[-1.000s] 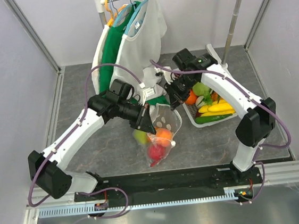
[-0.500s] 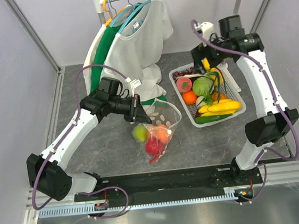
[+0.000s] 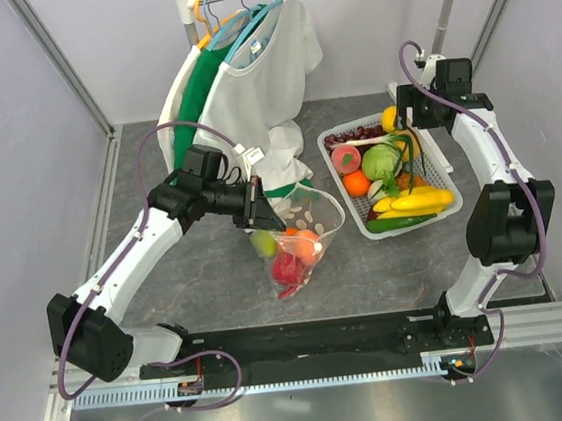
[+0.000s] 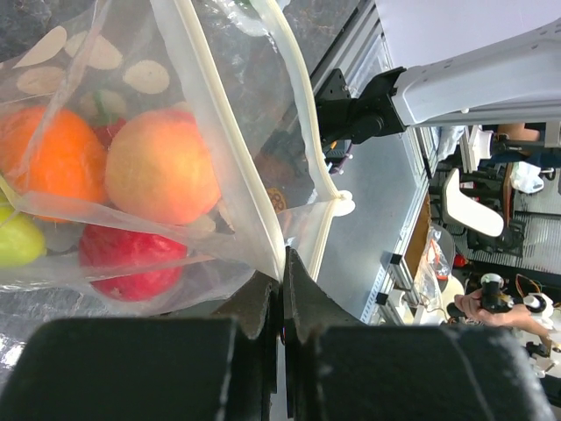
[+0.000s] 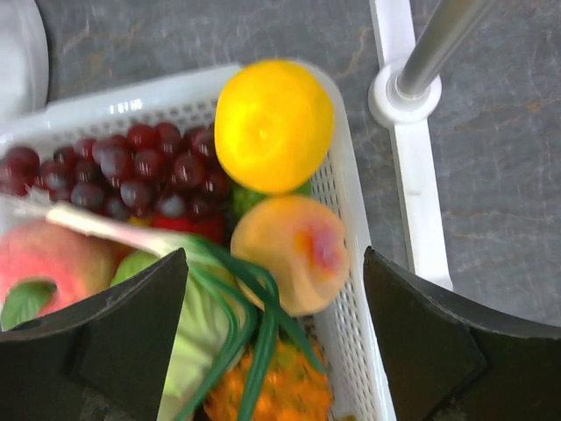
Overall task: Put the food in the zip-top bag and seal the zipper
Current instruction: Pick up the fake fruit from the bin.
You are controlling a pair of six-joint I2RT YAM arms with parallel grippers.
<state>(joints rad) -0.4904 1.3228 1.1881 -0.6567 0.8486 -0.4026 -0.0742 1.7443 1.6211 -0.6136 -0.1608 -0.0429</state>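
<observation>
Dotted bag hangs open from the left arm, basket of fruit beside it

The clear bag [image 3: 301, 230] with white dots sags from the left gripper [image 4: 282, 272], which is pinched tight on its pale zipper strip [image 4: 230, 167] near a corner. The mouth gapes, unsealed. It sits mid-table, between the hanging clothes [image 3: 256, 72] and the white basket [image 3: 453, 202]. Inside the bag lie an orange [image 4: 48, 167], a peach [image 4: 162, 167], a red piece [image 4: 131, 263] and something green [image 4: 16, 241]. The right gripper [image 5: 273, 263] hovers spread wide and empty-handed over the basket's far end, above a yellow fruit [image 5: 273, 123], grapes [image 5: 131, 171] and another peach [image 5: 294, 250].
</observation>
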